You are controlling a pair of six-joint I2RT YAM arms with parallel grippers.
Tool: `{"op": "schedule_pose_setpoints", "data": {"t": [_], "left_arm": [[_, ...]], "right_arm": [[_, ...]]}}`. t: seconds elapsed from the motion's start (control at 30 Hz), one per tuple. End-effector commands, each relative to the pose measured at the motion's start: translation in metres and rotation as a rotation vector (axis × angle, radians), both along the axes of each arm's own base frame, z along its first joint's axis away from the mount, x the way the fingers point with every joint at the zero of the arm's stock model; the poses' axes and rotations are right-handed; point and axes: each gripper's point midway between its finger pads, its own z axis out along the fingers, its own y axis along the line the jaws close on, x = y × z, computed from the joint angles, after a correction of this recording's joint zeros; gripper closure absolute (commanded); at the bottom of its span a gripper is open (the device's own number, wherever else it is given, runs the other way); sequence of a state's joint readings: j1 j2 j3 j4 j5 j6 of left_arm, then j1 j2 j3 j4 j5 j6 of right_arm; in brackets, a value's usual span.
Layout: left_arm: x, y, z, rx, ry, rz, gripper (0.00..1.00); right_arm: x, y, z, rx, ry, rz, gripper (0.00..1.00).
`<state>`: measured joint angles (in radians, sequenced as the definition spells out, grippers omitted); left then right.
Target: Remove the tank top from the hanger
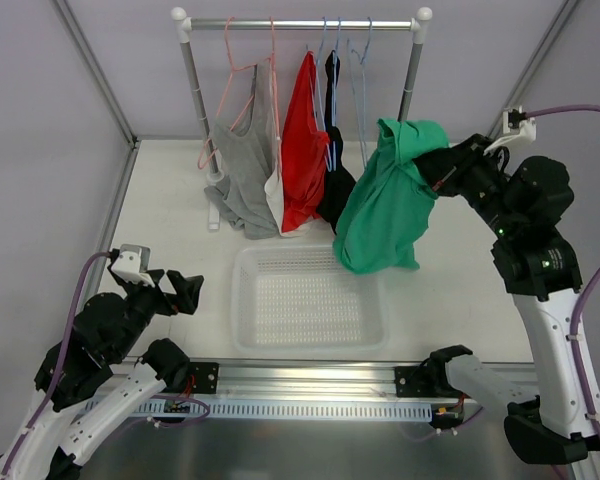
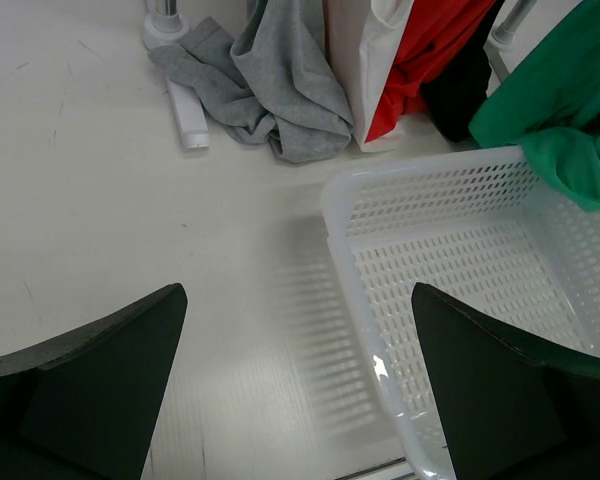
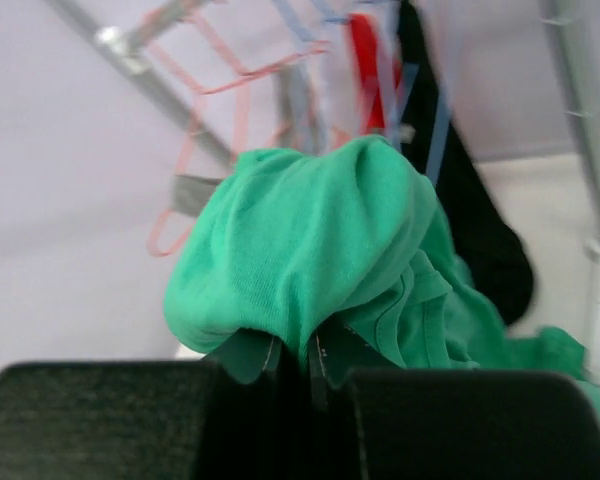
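Note:
The emerald-green tank top [image 1: 385, 205] hangs bunched from my right gripper [image 1: 432, 163], off the rail and above the right part of the white basket. In the right wrist view the right gripper [image 3: 305, 352] is shut on a fold of the green fabric [image 3: 310, 240]. The thin light-blue wire hanger [image 1: 361, 100] hangs bare on the rail's right end, just behind the top. My left gripper [image 1: 185, 292] is open and empty, low at the near left; in the left wrist view the left gripper [image 2: 295, 400] is clear of the basket's left rim. The top's hem also shows there [image 2: 570, 120].
A white perforated basket [image 1: 242, 300] lies in the middle of the table; it also shows in the left wrist view [image 2: 345, 250]. The clothes rack [image 1: 300, 23] at the back holds pink hangers, a grey top [image 1: 242, 160], a red top [image 1: 302, 140] and a black garment [image 1: 335, 190].

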<state>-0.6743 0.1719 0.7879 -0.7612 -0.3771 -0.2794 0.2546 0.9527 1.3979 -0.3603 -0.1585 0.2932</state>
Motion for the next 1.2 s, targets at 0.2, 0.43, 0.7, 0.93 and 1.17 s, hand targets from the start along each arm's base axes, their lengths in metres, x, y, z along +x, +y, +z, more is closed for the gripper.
{"op": "schedule_pose_setpoints", "data": {"t": [0.2, 0.43, 0.7, 0.93, 1.17], "left_arm": [[0.001, 0.001, 0.009, -0.032, -0.038, 0.008, 0.01], [-0.001, 0.002, 0.01, -0.044, -0.05, 0.008, 0.01], [0.0, 0.001, 0.009, -0.037, -0.043, 0.006, 0.01], [-0.001, 0.002, 0.011, -0.045, -0.051, 0.008, 0.01], [-0.001, 0.002, 0.01, -0.042, -0.047, 0.008, 0.01]], "right_arm": [[-0.103, 0.076, 0.163, 0.12, -0.329, 0.551, 1.0], [-0.141, 0.089, 0.225, 0.139, -0.464, 0.734, 1.0], [-0.202, 0.081, 0.26, 0.158, -0.664, 0.895, 1.0], [-0.168, 0.096, 0.213, 0.106, -0.531, 0.883, 1.0], [-0.116, 0.114, 0.127, 0.032, -0.348, 0.803, 1.0]]}}
